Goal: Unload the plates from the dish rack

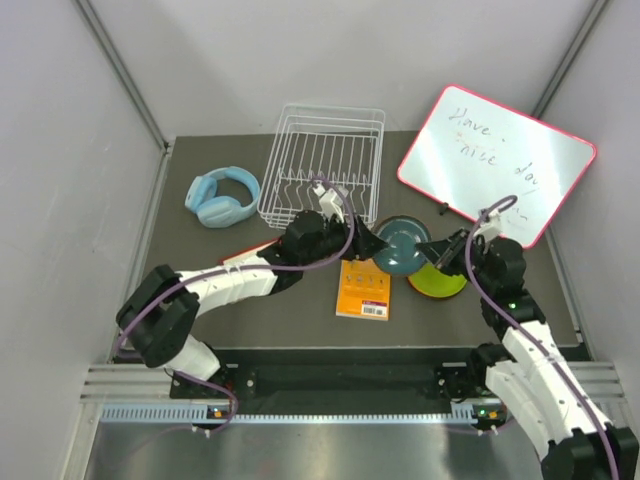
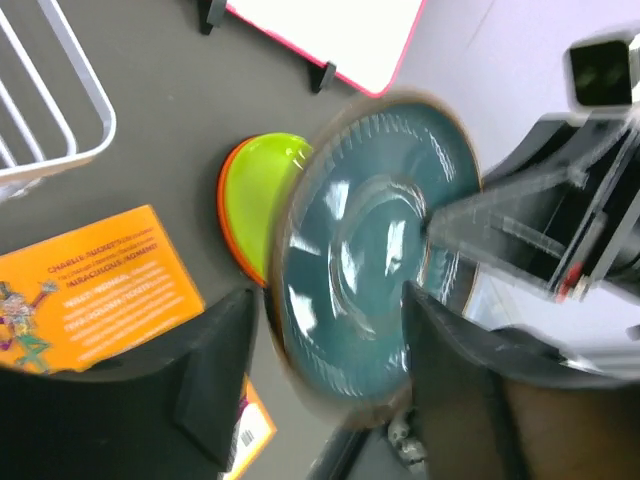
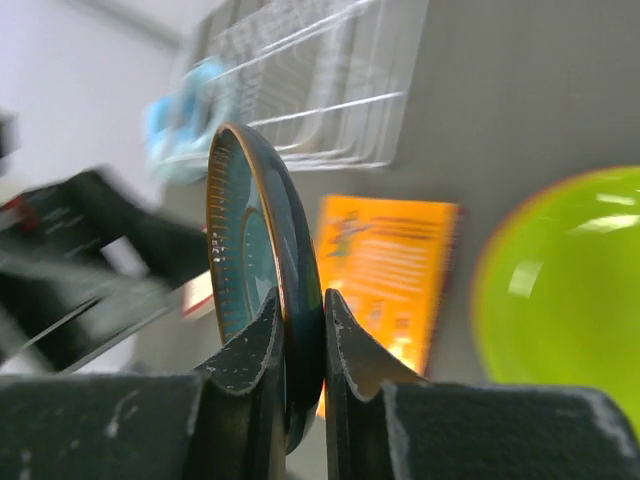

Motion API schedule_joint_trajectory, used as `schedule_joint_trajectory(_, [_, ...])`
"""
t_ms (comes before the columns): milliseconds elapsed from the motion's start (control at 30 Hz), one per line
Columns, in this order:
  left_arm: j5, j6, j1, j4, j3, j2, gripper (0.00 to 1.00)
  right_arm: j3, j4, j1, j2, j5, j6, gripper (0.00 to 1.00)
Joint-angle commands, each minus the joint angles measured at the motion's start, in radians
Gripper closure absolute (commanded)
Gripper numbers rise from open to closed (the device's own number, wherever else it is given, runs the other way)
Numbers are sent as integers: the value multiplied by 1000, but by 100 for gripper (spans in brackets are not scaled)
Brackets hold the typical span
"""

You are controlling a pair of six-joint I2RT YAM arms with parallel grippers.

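The right hand (image 3: pixel 300 305) is clenched on the rim of the dark teal plate (image 1: pixel 402 247), its two fingers pinching the edge from both sides. The plate sits right of centre in the overhead view. The left hand (image 1: pixel 368 240) is just beside the plate's left side with its fingers (image 2: pixel 215 370) spread wide. In its own blurred view the plate's lower edge lies between them, but I cannot tell whether they touch it.

Just to the lower right of the teal plate, the lime green plate (image 1: pixel 440 282) lies flat on the orange plate (image 2: pixel 225 200), of which only a rim shows. The dish rack (image 1: pixel 322 165) stands at upper centre of the bench (image 1: pixel 310 325). Blue headphones (image 1: pixel 222 196) lie to its left and a pink-framed whiteboard (image 1: pixel 497 175) to its right. An orange book (image 1: pixel 363 290) lies below the hands.
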State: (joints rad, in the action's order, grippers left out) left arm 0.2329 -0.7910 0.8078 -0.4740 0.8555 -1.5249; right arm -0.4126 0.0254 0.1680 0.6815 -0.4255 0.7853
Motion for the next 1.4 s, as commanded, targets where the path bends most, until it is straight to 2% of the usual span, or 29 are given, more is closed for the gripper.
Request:
schedule_joint_trajectory(0, [-133,156,13,75,42,95,25,-80,-297,-60,-85,313,-84,100])
schedule_joint_trajectory(33, [-164,198,13,93,36,127,19,-81,-320,-76,-95,355,-89,100])
schedule_joint_trajectory(133, [-329,284,13,165,7,193,13,-71,-375,-133,-111,386,-96,100])
schedule_joint_trajectory(300, [-571,386,13,233,-42,267,11,-51,-377,-160,-63,402,-126,100])
schedule_joint_trajectory(467, [-719,435,13,236,-99,353,11,-25,-334,-199,-10,407,-139,100])
schedule_joint_trajectory(600, [-768,467,13,218,-133,410,10,4,-294,-203,16,398,-144,100])
schedule_joint_trajectory(833, [-797,487,13,229,-141,419,10,18,-243,-206,79,353,-146,100])
schedule_joint_trajectory(867, [-819,489,13,232,-138,416,11,17,-239,-206,84,349,-149,98])
schedule_joint_trajectory(967, [-842,513,13,245,-125,404,10,5,-246,-206,99,346,-164,83])
schedule_joint_trajectory(1167, [-825,520,13,250,-121,393,11,-14,-286,-206,116,383,-193,66])
schedule_joint_trajectory(1367, [-830,512,13,255,-130,410,10,-40,-321,-206,118,393,-239,60])
